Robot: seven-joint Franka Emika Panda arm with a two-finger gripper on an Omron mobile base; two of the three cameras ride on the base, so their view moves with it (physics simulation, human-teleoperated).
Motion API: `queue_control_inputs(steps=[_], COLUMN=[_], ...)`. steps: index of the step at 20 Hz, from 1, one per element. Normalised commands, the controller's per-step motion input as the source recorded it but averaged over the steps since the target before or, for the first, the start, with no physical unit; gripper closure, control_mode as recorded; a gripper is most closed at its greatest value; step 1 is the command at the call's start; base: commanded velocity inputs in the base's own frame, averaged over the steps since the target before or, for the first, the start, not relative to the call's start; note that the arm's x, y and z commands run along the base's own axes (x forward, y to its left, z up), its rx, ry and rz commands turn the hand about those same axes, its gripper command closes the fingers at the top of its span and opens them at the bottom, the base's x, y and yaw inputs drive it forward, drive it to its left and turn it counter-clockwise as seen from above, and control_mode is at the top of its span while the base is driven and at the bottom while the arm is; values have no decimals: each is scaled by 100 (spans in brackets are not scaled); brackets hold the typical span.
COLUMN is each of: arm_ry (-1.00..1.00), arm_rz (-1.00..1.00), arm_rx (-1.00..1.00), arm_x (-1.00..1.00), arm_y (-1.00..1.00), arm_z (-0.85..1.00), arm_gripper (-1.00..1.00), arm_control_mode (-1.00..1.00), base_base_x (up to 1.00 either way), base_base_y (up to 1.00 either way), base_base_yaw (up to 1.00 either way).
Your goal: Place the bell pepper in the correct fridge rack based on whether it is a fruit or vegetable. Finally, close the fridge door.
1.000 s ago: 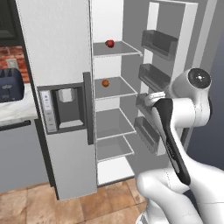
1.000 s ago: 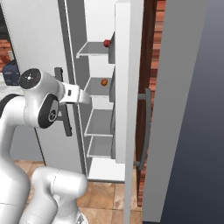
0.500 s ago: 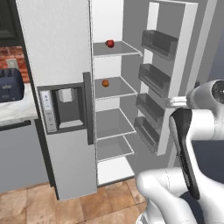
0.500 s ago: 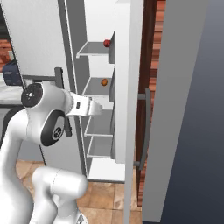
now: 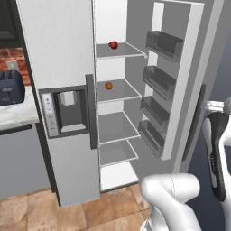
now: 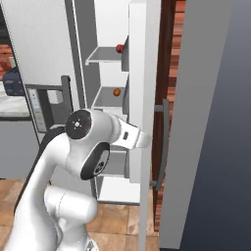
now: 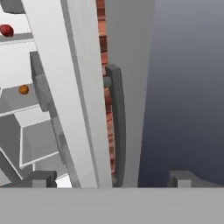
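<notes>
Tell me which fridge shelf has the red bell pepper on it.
The fridge rack, the uppermost shelf, carries the bell pepper. The shelf below holds a small orange fruit; the lower ones look bare.

Fridge door stands wide open, edge-on before pincer; dark handle just ahead, open space right

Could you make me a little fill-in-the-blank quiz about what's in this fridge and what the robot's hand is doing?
1. The small glossy red bell pepper lies on the ____ pale-grey fridge rack.
2. The small round orange fruit sits one shelf ____ the pepper.
3. The tall silver-grey fridge door stands ____.
4. The gripper is ____, with the door's dark bar handle ahead of it.

Missing words: top; below; open; open
</notes>
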Motion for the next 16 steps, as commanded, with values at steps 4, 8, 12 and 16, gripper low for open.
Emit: queue_control_inputs(steps=[4, 8, 12, 16], arm_ry=[0, 0, 0, -2], arm_rz=[-2, 0, -2, 0], arm_rx=[13, 11, 25, 24], arm_x=[0, 3, 25, 38], arm_y=[-95, -66, -55, -15], arm_z=[0, 0, -4, -4], arm_gripper=[-100, -100, -100, -100], arm_control_mode=[-100, -100, -100, -100], base_base_x=[0, 0, 0, 0], base_base_y=[0, 0, 0, 0], base_base_yaw=[0, 0, 0, 0])
